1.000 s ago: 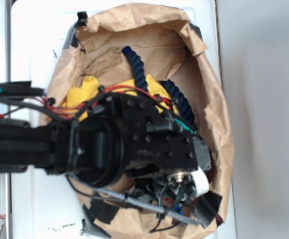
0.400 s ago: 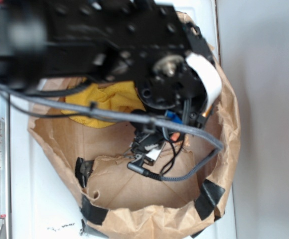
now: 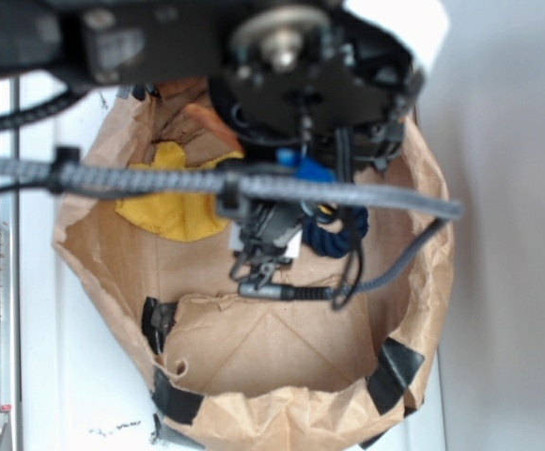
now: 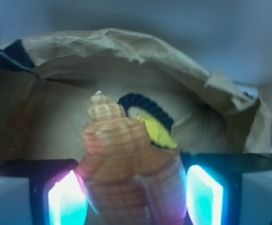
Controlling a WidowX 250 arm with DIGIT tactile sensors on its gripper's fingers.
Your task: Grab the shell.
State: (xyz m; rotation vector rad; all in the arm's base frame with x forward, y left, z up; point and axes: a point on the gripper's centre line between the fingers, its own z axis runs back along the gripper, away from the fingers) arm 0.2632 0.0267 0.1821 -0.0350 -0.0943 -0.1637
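Observation:
In the wrist view the orange-brown ribbed shell (image 4: pixel 126 164) fills the space between my two glowing pads (image 4: pixel 66 199), spire pointing up and away. My gripper (image 4: pixel 135 197) is shut on the shell and holds it above the floor of the brown paper bag (image 4: pixel 126 47). In the exterior view the black arm and wrist (image 3: pixel 291 66) hang over the top of the bag (image 3: pixel 423 310). The gripper shows in part below the wrist there, but the shell is hard to make out.
Inside the bag lie a yellow cloth (image 3: pixel 174 202) and a dark blue rope (image 3: pixel 338 235), both also in the wrist view, rope (image 4: pixel 147 105) and cloth (image 4: pixel 157 131). Black tape patches (image 3: pixel 395 371) hold the bag rim. A grey cable (image 3: pixel 254 183) crosses in front.
The arm has swung toward the top of the exterior frame and come closer to the camera, uncovering the lower bag interior. The blue rope shows again.

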